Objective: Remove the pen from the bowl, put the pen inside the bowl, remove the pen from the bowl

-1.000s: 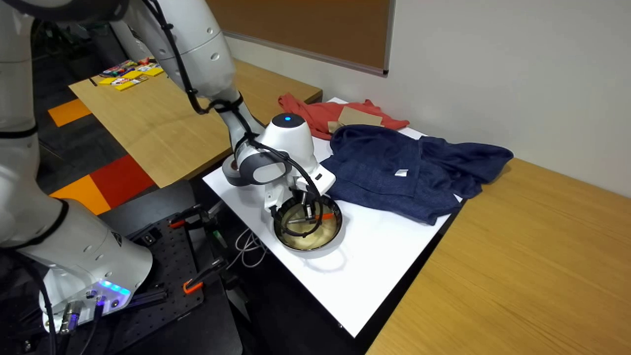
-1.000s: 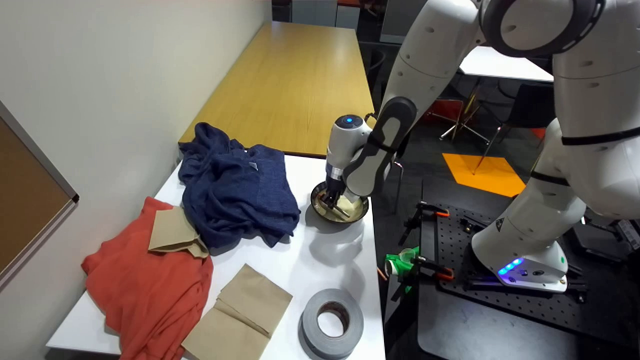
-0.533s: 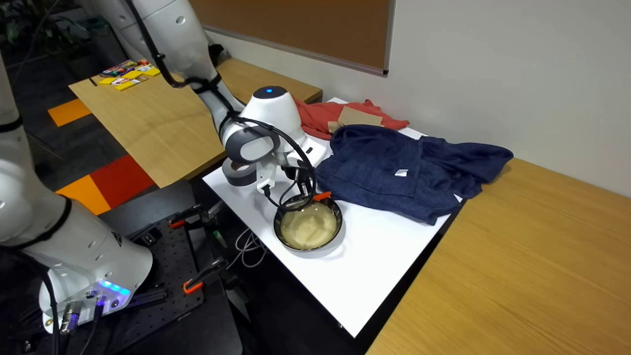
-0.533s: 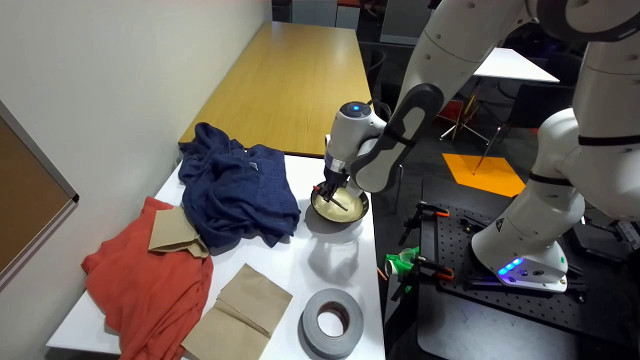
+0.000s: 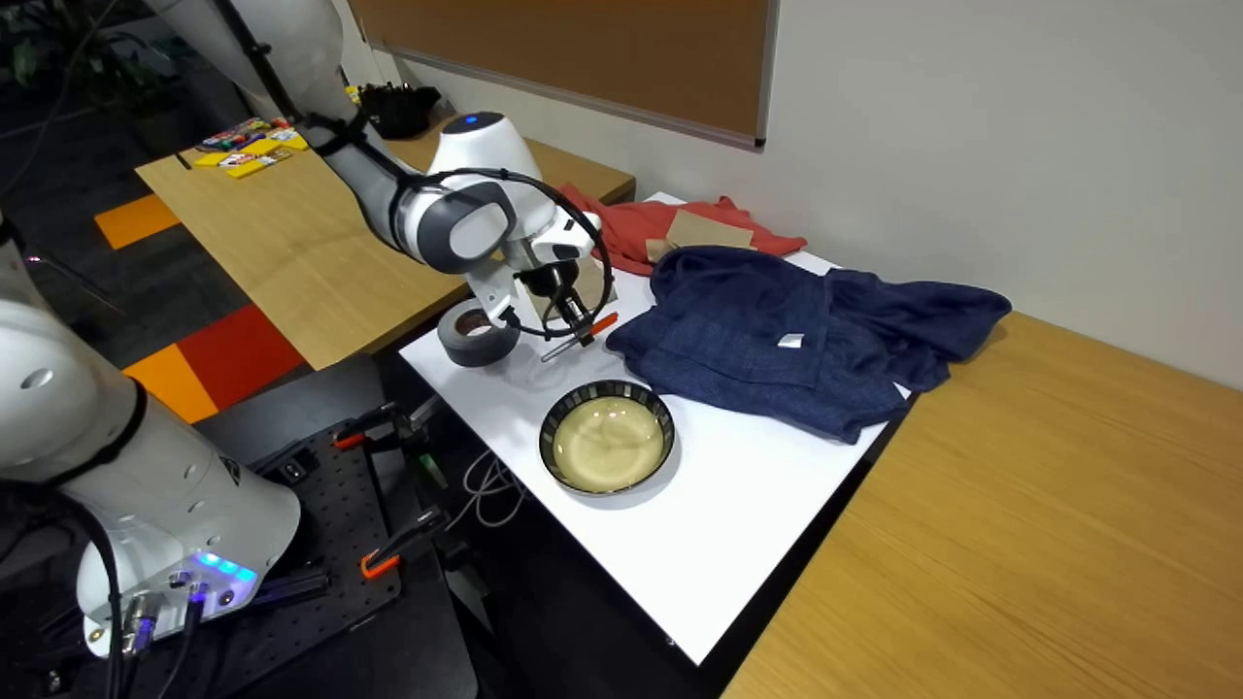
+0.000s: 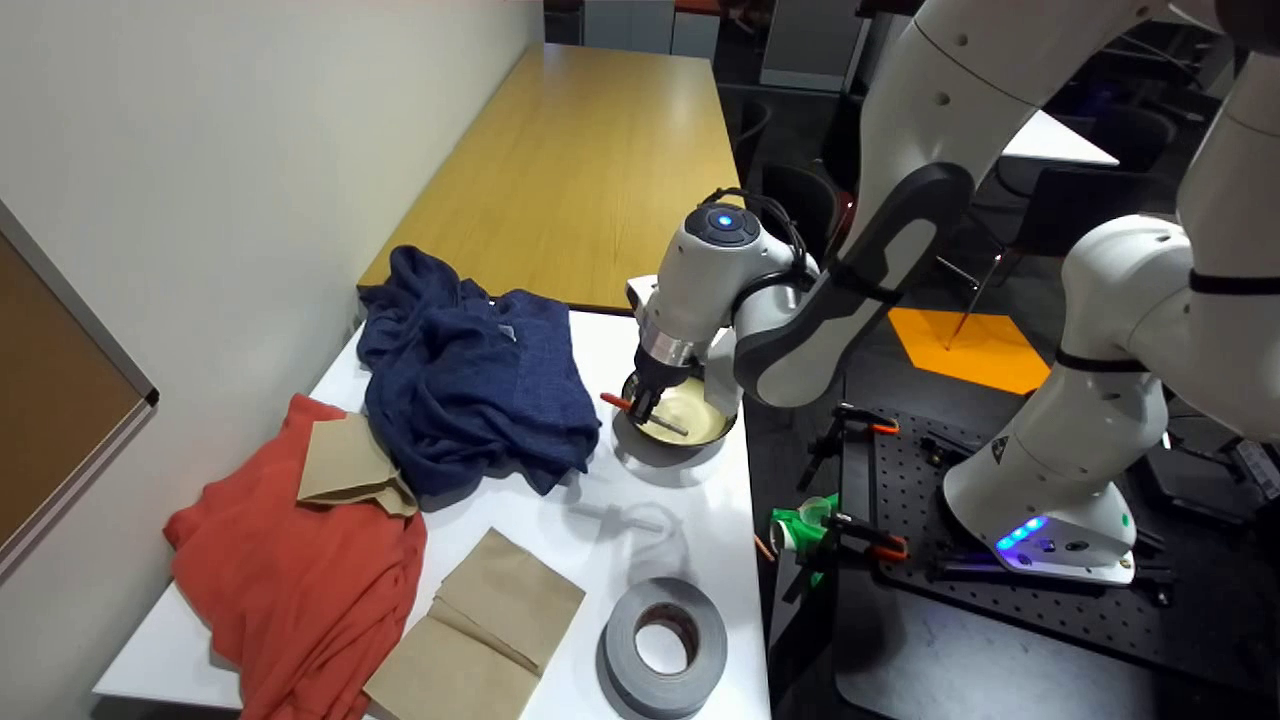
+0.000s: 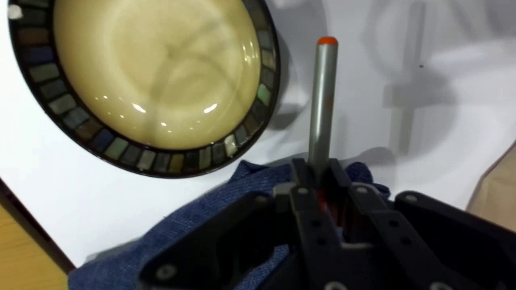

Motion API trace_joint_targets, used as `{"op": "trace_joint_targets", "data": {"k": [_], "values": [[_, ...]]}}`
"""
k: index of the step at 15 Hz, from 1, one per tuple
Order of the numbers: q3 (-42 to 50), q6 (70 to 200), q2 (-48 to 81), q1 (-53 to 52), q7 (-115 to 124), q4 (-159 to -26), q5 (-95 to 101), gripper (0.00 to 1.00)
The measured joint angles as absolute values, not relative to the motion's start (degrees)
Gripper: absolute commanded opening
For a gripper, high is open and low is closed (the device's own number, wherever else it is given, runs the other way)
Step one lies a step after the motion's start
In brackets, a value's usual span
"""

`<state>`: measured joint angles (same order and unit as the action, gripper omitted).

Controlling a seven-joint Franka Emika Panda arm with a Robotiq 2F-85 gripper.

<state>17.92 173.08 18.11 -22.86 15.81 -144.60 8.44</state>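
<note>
The pen (image 5: 603, 325) has a silvery barrel and an orange end. My gripper (image 5: 585, 338) is shut on it near its middle and holds it above the white table, apart from the bowl. In the wrist view the silver barrel (image 7: 322, 100) with a small orange tip sticks out beyond the gripper's fingertips (image 7: 316, 169); the orange part is mostly hidden between the fingers. The bowl (image 5: 607, 442) is empty and upright, with a dark tiled rim (image 7: 193, 162) and tan inside. In an exterior view the gripper (image 6: 643, 412) and pen (image 6: 617, 402) partly cover the bowl (image 6: 700, 415).
A grey tape roll (image 5: 476, 335) lies near the gripper, by the table edge. A dark blue cloth (image 5: 767, 340) lies beside the bowl. A red cloth (image 6: 310, 570) and brown paper pieces (image 6: 490, 620) lie further along the white table.
My gripper has risen from inside the bowl with the pen held in it. It has moved sideways out over the table, toward the tape roll. The bowl has stayed in place.
</note>
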Motion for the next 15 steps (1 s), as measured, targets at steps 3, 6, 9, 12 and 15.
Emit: {"op": "trace_joint_targets", "data": {"k": [3,6,9,12,15], "values": [[13.4,173.1,17.3,-22.3,13.3,-144.5,10.0,0.04],[7.6,173.1,17.6,-20.3,8.8,-144.1,10.1,0.04],[2.6,173.1,19.0,-17.3,3.7,-142.8,10.1,0.04],[-0.4,173.1,21.5,-14.7,-1.3,-140.9,10.2,0.04],[-0.7,173.1,24.6,-13.8,-5.0,-138.7,11.0,0.04]]}}
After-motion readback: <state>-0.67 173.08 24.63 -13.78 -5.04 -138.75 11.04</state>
